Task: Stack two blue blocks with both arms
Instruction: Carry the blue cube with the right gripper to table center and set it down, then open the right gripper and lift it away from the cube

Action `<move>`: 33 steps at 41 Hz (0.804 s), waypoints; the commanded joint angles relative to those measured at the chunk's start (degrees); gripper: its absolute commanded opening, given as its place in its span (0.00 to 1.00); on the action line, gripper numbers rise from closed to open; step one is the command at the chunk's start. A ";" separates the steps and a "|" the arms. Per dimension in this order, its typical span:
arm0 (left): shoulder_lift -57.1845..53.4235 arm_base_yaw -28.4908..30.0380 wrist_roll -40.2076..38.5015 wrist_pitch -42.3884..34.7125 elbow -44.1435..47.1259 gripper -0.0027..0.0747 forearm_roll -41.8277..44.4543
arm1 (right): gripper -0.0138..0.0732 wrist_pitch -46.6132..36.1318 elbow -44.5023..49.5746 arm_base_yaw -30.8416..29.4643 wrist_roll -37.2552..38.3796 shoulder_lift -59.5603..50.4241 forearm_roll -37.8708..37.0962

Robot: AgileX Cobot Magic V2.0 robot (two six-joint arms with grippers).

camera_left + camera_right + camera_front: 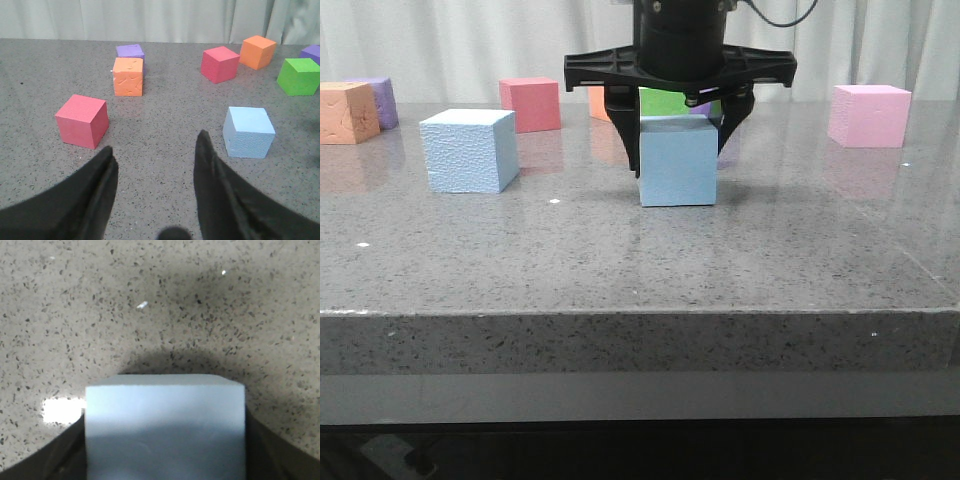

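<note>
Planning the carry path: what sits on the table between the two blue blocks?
Nothing: in the front view, only bare grey table separates the left blue block from the one in the right pincer.

R end effector [680, 135] clamped vertical, L end effector [155, 165] fingers spread

The counter [620, 260] is grey stone speckled with dark and pale flecks. Two blocks are pale sky blue: one [677, 162] smooth-looking, the other [468, 150] finely pebbled. The tool [680, 112] above the smooth one is black, as is the other tool [155, 185]. Farther back stand a pink cube [869, 115], a red cube [531, 104], an orange cube [347, 112], a purple cube [380, 100] and a green cube [670, 100].
</note>
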 commanded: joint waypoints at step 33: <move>0.69 -0.40 -0.41 -4.51 -1.93 0.48 -0.31 | 0.92 5.12 5.76 -2.01 -30.27 -27.62 9.85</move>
